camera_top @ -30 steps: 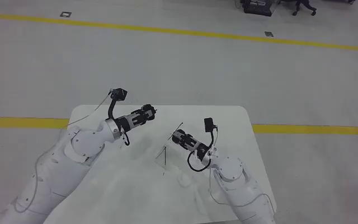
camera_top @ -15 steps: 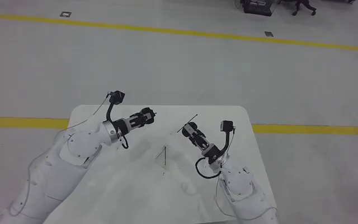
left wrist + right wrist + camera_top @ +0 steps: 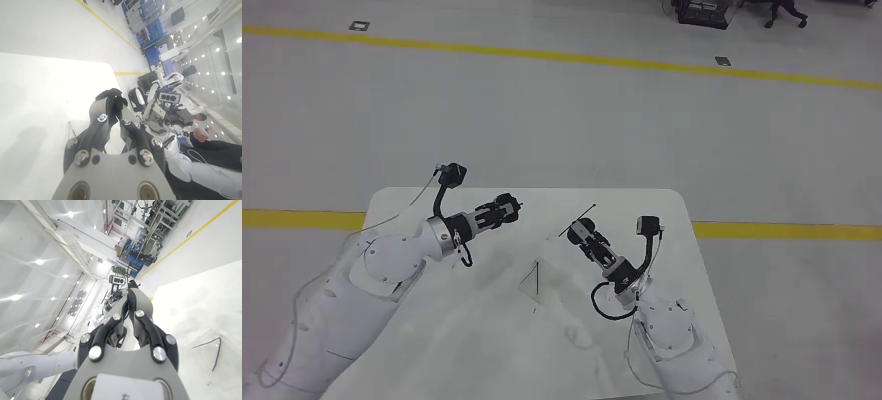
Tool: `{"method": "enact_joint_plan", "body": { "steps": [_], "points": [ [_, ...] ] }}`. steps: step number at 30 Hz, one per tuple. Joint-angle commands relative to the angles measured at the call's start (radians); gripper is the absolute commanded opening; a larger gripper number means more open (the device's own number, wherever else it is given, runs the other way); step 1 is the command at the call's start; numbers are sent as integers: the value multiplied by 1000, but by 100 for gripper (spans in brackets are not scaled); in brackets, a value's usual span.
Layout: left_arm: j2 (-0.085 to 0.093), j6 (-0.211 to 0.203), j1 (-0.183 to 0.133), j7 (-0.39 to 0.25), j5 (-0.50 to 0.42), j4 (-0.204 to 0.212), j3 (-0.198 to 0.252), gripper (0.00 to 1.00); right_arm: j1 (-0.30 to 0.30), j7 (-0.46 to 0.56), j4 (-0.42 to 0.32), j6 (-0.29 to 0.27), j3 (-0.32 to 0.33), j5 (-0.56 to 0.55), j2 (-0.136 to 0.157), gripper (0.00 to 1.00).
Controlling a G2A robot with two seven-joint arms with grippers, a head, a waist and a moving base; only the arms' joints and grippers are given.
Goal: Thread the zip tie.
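Right fingers: my right fingers (image 3: 140,300) are over the tabletop (image 3: 642,212), right of its middle, pinching a thin black zip tie (image 3: 128,279).
Zip tie: it stands out straight past my fingertips. In the top view it (image 3: 585,214) points toward the far right of the tabletop and touches nothing else.
Left fingers: my left fingers (image 3: 98,108) are over the far left part of the tabletop, well apart from my right ones. Their dark-padded tips are pressed together, and I cannot tell whether anything sits between them.
Second zip tie: a second zip tie (image 3: 217,349) lies on the tabletop, bent at a sharp corner. In the top view it (image 3: 536,272) is between my two arms and nearer the body than both sets of fingers.
Clear wrapper: a clear wrapper (image 3: 208,338) lies flat with the bent tie.
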Motion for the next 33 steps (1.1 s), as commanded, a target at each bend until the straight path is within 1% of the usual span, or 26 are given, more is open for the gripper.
{"method": "enact_joint_plan", "body": {
  "steps": [1,2,6,7,8,11,17,22,23,32,33],
  "points": [
    [0,0,0,0,0,0,0,0,0,-2,1,2,0,-2,0,0],
    [0,1,1,4,-1,0,0,0,1,-7,0,0,2,-20,0,0],
    [0,-1,11,14,1,-6,4,0,-5,-94,-37,0,-3,-115,-2,0],
    [1,-1,13,12,1,-9,5,0,-10,-116,-39,0,-8,-141,-2,0],
    [1,0,16,9,2,-13,5,0,-12,-144,-44,0,-15,-190,-1,0],
    [3,5,21,6,3,-20,5,0,-20,-221,-50,0,-45,-229,0,0],
    [4,16,29,5,1,-26,6,0,-13,-381,-61,0,-109,-364,18,0],
    [7,30,30,-1,16,-30,5,0,4,-508,-53,0,-166,-471,44,0],
    [8,26,29,0,27,-34,5,0,4,-508,-53,0,-166,-471,44,0],
    [8,26,29,0,27,-34,5,0,4,-508,-53,0,-166,-471,44,0],
    [8,27,33,9,25,-32,7,0,5,-513,-50,5,-163,-476,44,0]
  ]
}}
